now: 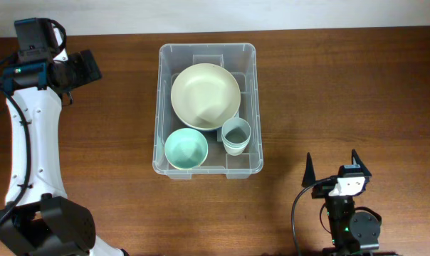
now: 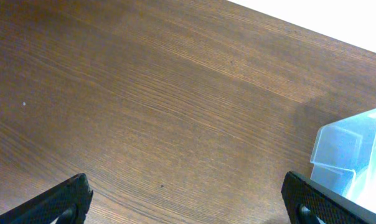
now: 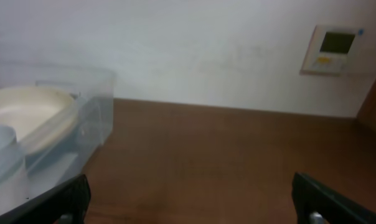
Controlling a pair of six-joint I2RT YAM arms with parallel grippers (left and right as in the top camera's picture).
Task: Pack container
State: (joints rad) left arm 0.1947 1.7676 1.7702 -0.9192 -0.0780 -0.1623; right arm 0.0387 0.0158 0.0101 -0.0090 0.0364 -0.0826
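The clear plastic container [image 1: 252,107] stands in the middle of the wooden table. Inside it lie a large cream bowl [image 1: 204,96], a small teal bowl [image 1: 186,148] and a stack of pale blue-grey cups [image 1: 236,135]. My left gripper [image 1: 92,67] hovers at the far left of the table, well apart from the container, open and empty [image 2: 188,202]; only a corner of the container [image 2: 356,155] shows in its wrist view. My right gripper [image 1: 332,161] stands open and empty near the front right [image 3: 191,202], with the container [image 3: 94,106], the cream bowl [image 3: 26,115] and a cup [image 3: 4,158] to its left.
Bare wood lies on both sides of the container. A white wall runs behind the table, with a small wall panel [image 3: 331,50] at the right. The white left arm [image 1: 30,135] runs along the table's left edge.
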